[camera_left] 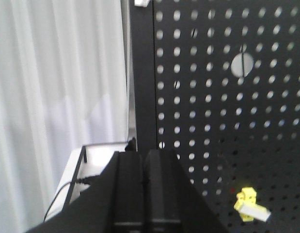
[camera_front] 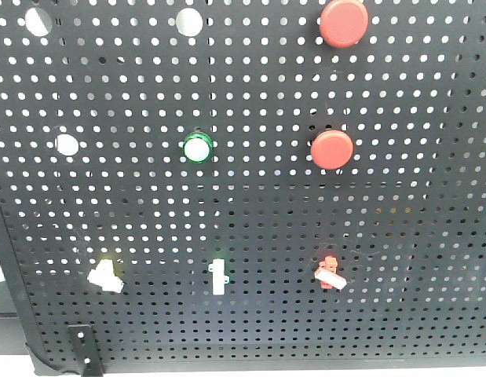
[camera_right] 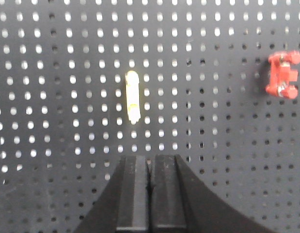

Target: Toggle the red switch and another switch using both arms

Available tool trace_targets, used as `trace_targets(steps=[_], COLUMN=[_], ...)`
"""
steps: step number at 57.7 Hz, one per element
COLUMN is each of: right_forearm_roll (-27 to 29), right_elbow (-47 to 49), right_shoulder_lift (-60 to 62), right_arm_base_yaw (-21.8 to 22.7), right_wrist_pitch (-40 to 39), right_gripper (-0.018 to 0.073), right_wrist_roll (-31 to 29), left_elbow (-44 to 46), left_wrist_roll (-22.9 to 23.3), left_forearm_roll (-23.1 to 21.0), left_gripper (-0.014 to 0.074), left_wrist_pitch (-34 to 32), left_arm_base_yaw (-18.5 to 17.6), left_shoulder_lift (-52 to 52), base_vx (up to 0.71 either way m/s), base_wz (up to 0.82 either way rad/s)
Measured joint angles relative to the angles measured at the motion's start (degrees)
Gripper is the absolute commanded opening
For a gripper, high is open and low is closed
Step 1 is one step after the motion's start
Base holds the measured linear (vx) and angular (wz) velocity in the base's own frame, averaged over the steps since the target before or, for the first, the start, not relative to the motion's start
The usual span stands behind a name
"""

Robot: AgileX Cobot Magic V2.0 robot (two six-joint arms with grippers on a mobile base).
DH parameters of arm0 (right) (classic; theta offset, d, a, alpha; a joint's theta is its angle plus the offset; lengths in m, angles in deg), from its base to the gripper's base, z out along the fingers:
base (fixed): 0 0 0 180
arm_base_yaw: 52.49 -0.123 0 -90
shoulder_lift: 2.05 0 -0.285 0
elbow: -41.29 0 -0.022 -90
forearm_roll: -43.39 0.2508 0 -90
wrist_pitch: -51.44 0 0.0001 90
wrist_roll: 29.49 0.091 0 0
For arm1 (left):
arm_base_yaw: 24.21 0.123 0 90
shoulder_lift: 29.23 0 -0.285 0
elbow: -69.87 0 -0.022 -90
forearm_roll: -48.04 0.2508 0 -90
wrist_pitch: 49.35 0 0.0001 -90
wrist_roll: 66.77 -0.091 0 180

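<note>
Exterior front-facing view: red switch near bottom edge of pegboard, right of middle; yellow switch near bottom-left corner. Left gripper, right gripper pressed together, touching neither. Best to push levers squarely with closed tips

At the bottom centre of the left wrist view we see our left fingers: two flat, matt black bars with a thin seam between them, widening below into sloped black shoulders. Our right fingers, bottom centre of the right wrist view, look alike: black, square-edged, a narrow dark seam, flared black sides beneath.
</note>
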Motion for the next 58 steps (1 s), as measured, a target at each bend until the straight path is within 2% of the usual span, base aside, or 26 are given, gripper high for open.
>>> trace_targets(steps=[9, 27, 35, 49, 58], right_forearm_roll=[0.0, 0.0, 0.0, 0.0, 0.0], right_elbow=[0.0, 0.0, 0.0, 0.0, 0.0], right_shoulder_lift=[0.0, 0.0, 0.0, 0.0, -0.1], right_arm_base_yaw=[0.0, 0.0, 0.0, 0.0, 0.0], right_wrist_pitch=[0.7, 1.7, 2.3, 3.3, 3.4], right_gripper=[-0.0006, -0.0006, -0.0006, -0.0006, -0.0006], right_wrist_roll=[0.0, 0.0, 0.0, 0.0, 0.0], left_elbow=[0.0, 0.0, 1.4, 6.1, 6.6], left_wrist_roll=[0.0, 0.0, 0.0, 0.0, 0.1], left_forearm_roll=[0.0, 0.0, 0.0, 0.0, -0.6], left_gripper=[0.0003, 0.0003, 0.0003, 0.0003, 0.0003], left_wrist_pitch=[-0.1, -2.4, -2.9, -3.7, -7.0], left_arm_base_yaw=[-1.7, -11.8, -14.7, -16.2, -16.2], left_shoulder_lift=[-2.4, -10.7, -16.0, -24.7, -28.1], base_vx=[0.0, 0.0, 0.0, 0.0, 0.0], base_wz=[0.0, 0.0, 0.0, 0.0, 0.0])
